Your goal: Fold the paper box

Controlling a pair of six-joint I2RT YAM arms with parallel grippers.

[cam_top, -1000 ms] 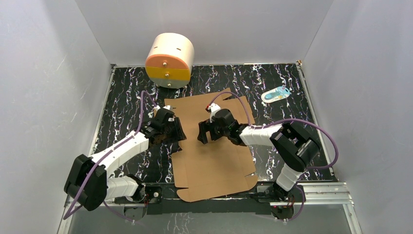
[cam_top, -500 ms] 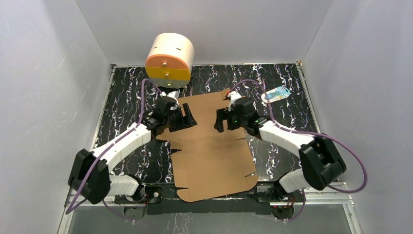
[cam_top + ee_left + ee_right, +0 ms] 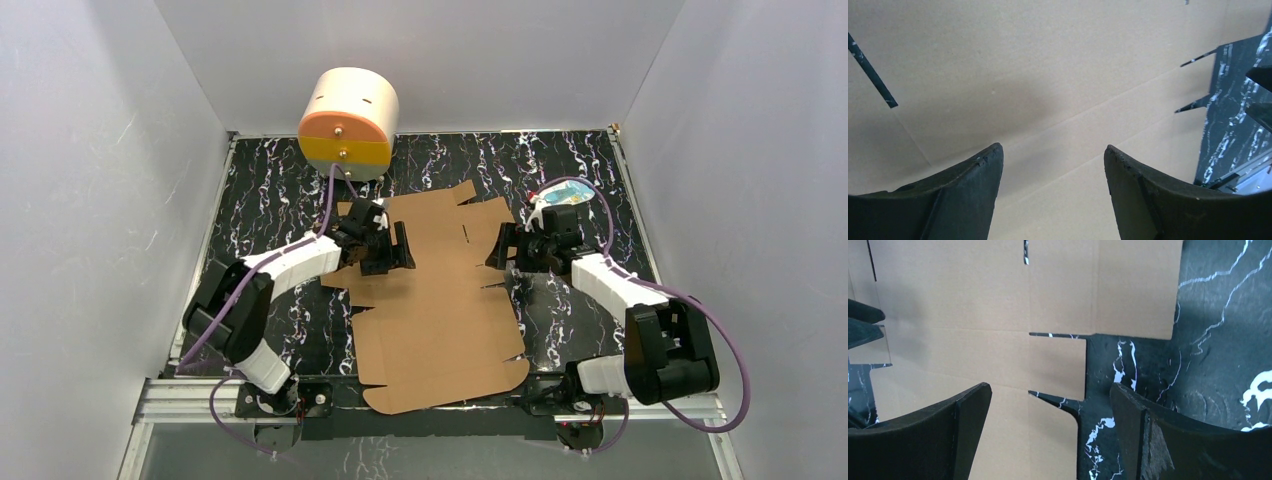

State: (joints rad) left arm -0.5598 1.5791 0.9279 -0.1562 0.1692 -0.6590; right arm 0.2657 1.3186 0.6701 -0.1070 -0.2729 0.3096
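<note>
The paper box is a flat brown die-cut cardboard sheet with flaps and slots, lying on the black marbled table. My left gripper is open and empty, low over the sheet's far left part. In the left wrist view the cardboard fills the frame between the open fingers of the left gripper. My right gripper is open and empty at the sheet's far right edge. In the right wrist view the right gripper straddles a slotted flap edge of the cardboard.
A round cream drum with orange and yellow drawers stands at the back, left of centre. A small blue and white object lies at the back right. Grey walls enclose the table on three sides.
Both grippers have moved slightly toward the sheet's far end. The right gripper has gone right to the sheet's edge. The sheet's far part now lies flatter.
</note>
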